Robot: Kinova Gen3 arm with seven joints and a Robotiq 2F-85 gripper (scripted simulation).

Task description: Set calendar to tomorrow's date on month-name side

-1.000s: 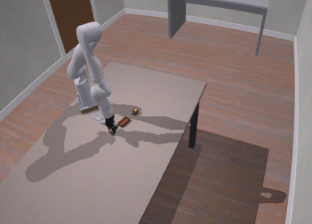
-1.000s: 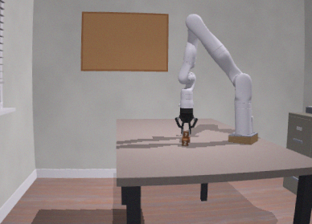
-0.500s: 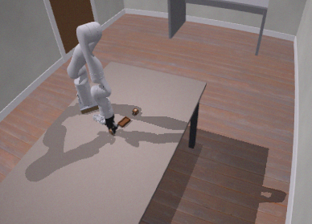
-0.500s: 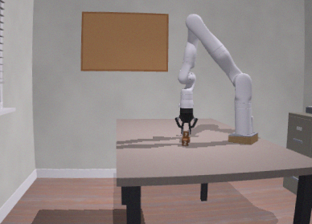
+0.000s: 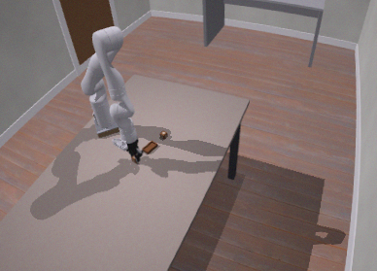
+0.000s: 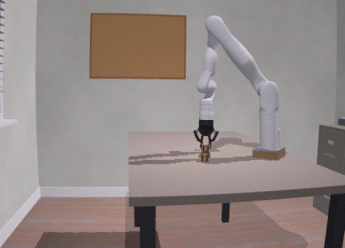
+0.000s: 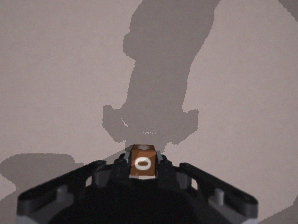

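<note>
My gripper (image 5: 135, 156) points straight down and is shut on a brown calendar cube (image 7: 142, 164). The cube's face towards the wrist camera shows a white 0. In the exterior view the cube (image 6: 204, 155) hangs between the fingers (image 6: 204, 149), at or just above the table top. The brown tray (image 5: 150, 147) lies flat on the table just right of the gripper, and looks empty. The second cube (image 5: 164, 134) lies on the table behind the tray, apart from it. The tray and the second cube are hidden in the wrist view.
The arm's base (image 5: 106, 129) stands at the table's left edge, close behind the gripper. A grey desk (image 5: 264, 7) stands far off at the back wall. A filing cabinet (image 6: 332, 148) stands at the right in the exterior view.
</note>
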